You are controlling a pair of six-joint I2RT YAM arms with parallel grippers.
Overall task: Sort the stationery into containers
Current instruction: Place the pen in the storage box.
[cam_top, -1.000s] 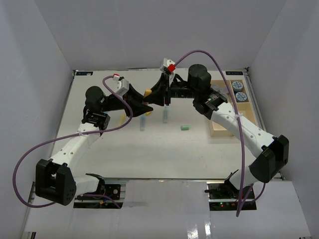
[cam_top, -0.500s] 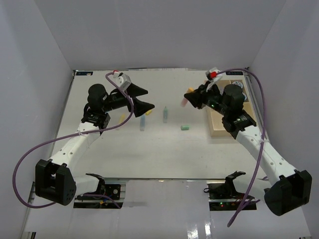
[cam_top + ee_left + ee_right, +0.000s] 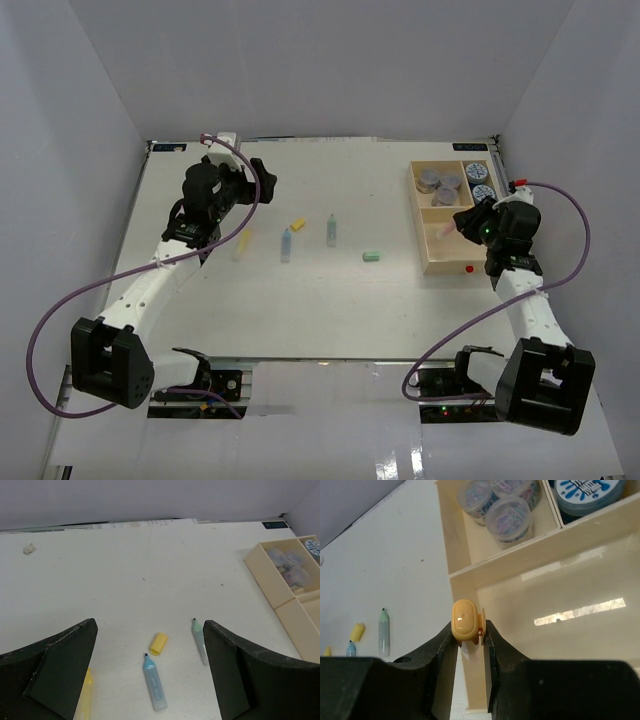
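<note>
My right gripper (image 3: pixel 460 224) (image 3: pixel 470 630) is shut on a short orange marker (image 3: pixel 464 622), held end-on above the left wall of the large section of the wooden tray (image 3: pixel 436 262) (image 3: pixel 520 565). Clear tubs of small coloured items and tubs with blue-and-white lids (image 3: pixel 481 184) (image 3: pixel 587 492) fill the tray's small sections. On the table lie a yellow marker (image 3: pixel 242 243) (image 3: pixel 86 695), a blue marker (image 3: pixel 286 244) (image 3: pixel 154 682), a green marker (image 3: pixel 331 230) (image 3: pixel 200 640), a yellow cap (image 3: pixel 296 221) (image 3: pixel 158 643) and a small green block (image 3: pixel 372 256). My left gripper (image 3: pixel 262 180) (image 3: pixel 149 627) hangs open above the markers, holding nothing.
White walls close in the table at the back and both sides. The tray stands near the right wall. A small pale scrap (image 3: pixel 29 549) lies far left on the table. Purple cables loop off both arms.
The orange marker passed from my left gripper to my right one mid-table. The left gripper opened and drew back left. The right arm swung right with the marker to over the tray.
</note>
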